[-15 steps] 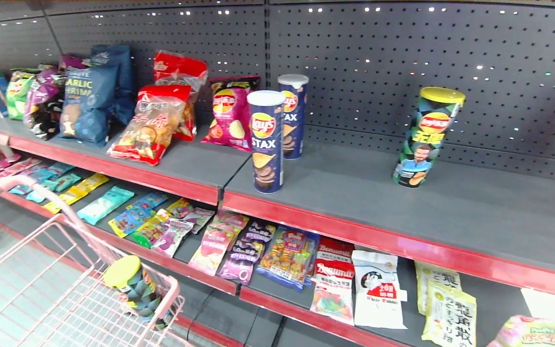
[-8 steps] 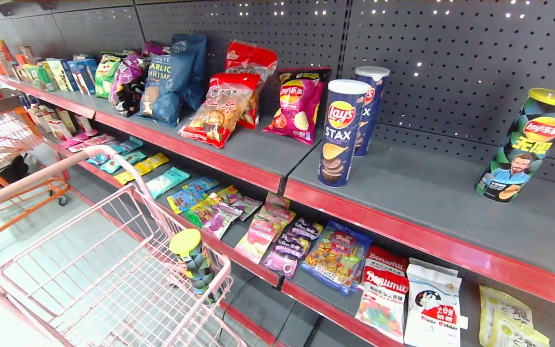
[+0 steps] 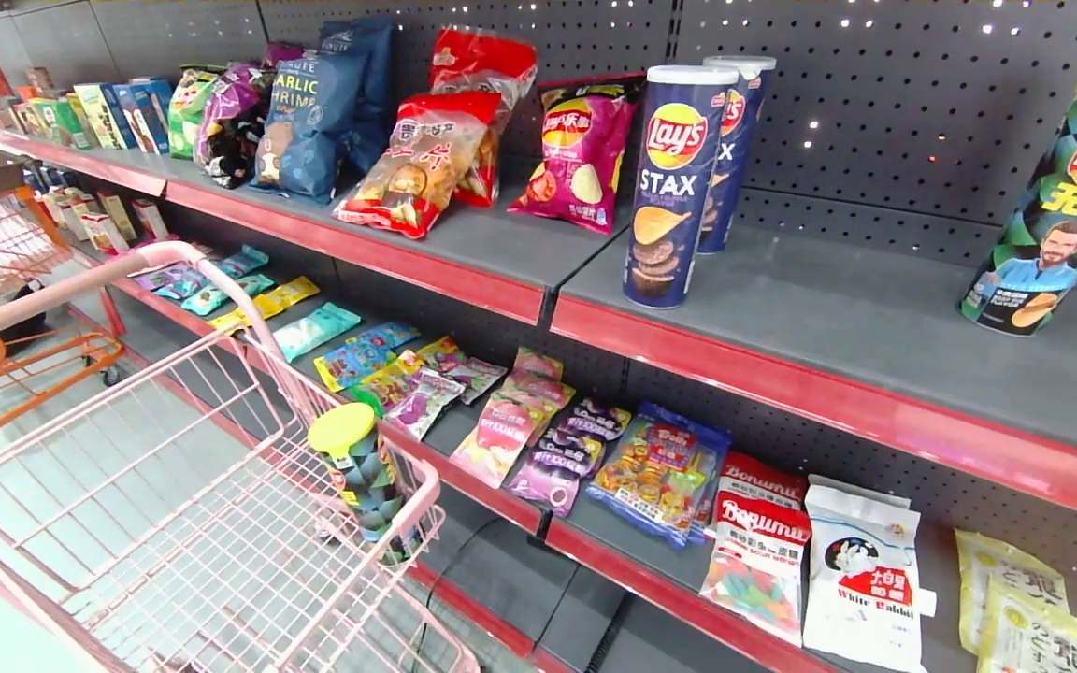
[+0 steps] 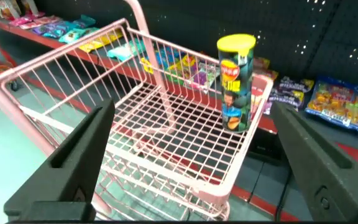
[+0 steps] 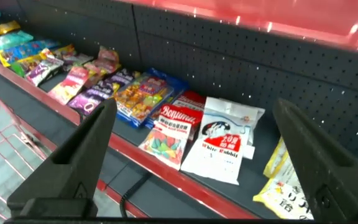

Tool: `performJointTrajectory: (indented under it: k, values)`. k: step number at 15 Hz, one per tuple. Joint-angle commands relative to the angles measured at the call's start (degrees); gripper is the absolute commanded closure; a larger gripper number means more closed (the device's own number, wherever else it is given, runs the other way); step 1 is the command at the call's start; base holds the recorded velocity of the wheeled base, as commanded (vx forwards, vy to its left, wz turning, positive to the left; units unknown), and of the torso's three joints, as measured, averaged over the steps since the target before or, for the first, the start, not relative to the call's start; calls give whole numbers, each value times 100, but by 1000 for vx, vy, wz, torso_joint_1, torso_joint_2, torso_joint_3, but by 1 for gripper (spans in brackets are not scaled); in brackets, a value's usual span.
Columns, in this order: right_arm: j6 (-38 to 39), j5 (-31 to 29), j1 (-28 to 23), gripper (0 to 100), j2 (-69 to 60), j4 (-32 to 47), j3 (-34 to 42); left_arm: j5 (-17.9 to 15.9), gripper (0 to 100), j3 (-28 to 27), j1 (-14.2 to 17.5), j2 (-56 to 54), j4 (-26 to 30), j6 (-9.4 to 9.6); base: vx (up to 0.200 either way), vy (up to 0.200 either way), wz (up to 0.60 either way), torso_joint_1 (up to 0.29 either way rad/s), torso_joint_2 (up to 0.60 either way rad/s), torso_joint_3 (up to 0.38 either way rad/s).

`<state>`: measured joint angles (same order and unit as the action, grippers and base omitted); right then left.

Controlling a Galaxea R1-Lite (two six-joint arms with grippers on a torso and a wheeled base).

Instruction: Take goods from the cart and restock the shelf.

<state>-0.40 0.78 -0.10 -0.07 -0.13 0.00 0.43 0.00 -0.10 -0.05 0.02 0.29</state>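
The left gripper hangs above the pink cart, its fingers spread wide with nothing between them. A yellow-lidded chip can stands upright in the cart's corner nearest the shelving. A matching can stands on the upper shelf, well apart from two blue chip cans standing one behind the other. The right gripper is over the lower shelf, fingers likewise spread and empty, above a white candy bag lying just beside a red one.
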Motion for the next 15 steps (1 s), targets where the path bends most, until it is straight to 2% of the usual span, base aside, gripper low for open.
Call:
performJointTrajectory:
  k: [1,6,7,8,9,10,11,12,13,14,15]
  values:
    - [5,1,1,0,7,-4,0,-8,0,0,1,5,-2,6,0,0,0,-188,540,364]
    - [23,1,1,0,7,-4,0,-60,0,0,-8,75,6,59,0,0,0,-54,170,113]
    - [31,1,1,0,7,-4,0,-175,0,0,-8,66,-11,103,0,0,0,0,0,0]
    - [23,-8,1,0,7,-4,0,-588,0,-132,-8,66,-55,199,0,0,0,0,0,0]
    - [31,-25,1,0,7,-4,0,-1027,0,-1046,-96,726,-90,23,0,0,0,0,0,0]
    - [23,-43,1,0,7,-4,0,-1124,0,-2188,-131,2018,-134,-627,0,0,0,0,0,0]
    - [23,-43,1,0,7,-4,0,-1080,0,-2979,-122,2879,-231,-1233,0,0,0,0,0,0]
    - [14,-43,1,0,7,-4,0,-860,0,-3296,-25,3547,-319,-1392,0,0,0,0,0,0]
    - [5,-34,1,0,7,-4,0,-561,0,-3234,89,4259,-442,-1128,0,0,0,0,0,0]
    - [5,-34,1,0,7,-4,0,-561,0,-3059,89,4514,-459,-1022,0,0,0,0,0,0]
    - [40,-34,1,0,7,-4,0,-570,0,-2681,71,5270,-864,-970,0,0,0,0,0,0]
